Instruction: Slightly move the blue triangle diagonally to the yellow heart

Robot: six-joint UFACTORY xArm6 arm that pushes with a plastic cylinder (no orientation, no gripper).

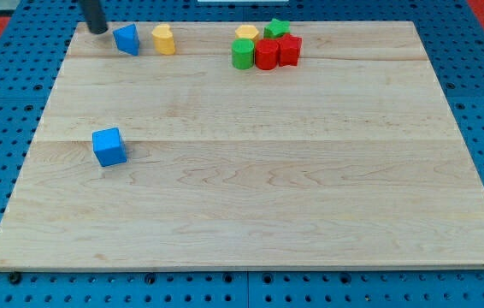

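The blue triangle (126,39) lies near the view's top left corner of the wooden board (250,205). The yellow heart (164,39) sits just to its right, a small gap apart. My tip (97,31) is at the view's top left, just left of the blue triangle and close to it; I cannot tell whether it touches.
A blue cube (109,146) lies at the view's left middle. At the view's top centre is a cluster: a yellow block (246,33), a green block (277,28), a green cylinder (243,54) and two red blocks (266,54) (288,50).
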